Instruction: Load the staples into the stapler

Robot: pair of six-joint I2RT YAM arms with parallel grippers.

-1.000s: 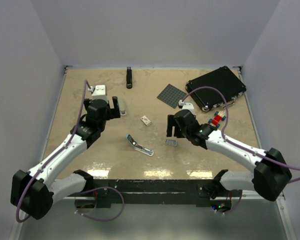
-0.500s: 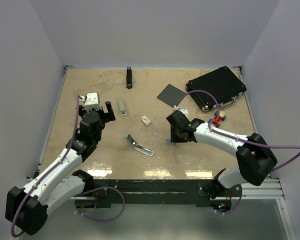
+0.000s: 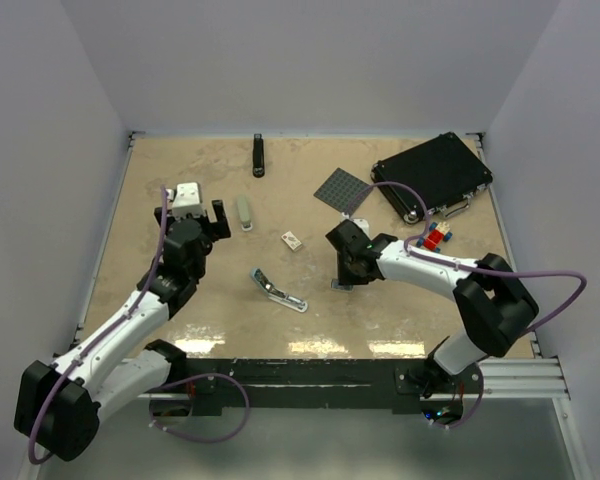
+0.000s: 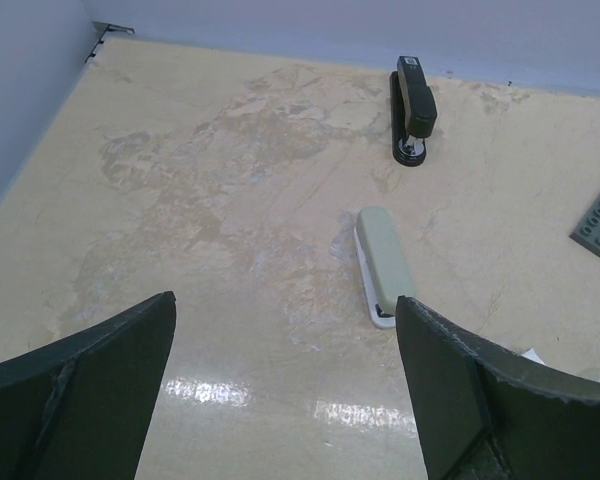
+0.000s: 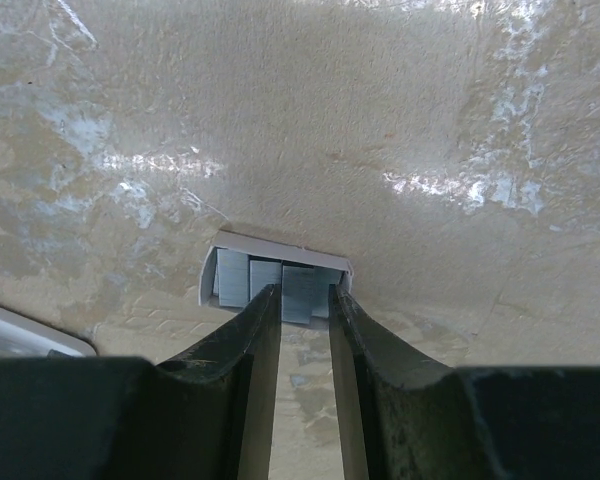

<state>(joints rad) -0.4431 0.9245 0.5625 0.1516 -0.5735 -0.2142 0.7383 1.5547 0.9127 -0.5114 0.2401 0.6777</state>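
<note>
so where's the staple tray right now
Top view: the tray sits right of centre, under the right claw, just right of the pale blue stapler.

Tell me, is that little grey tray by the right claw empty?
Not empty: grey staple strips lie in the tray, at the right gripper.

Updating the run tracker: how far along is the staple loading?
Done: the pale blue stapler lies opened out. In hand: the right gripper has its fingers close together inside the staple tray, either side of a strip; whether it grips is unclear. The left gripper hangs open and empty. Left: lift the strip, load the base, close the top.
</note>
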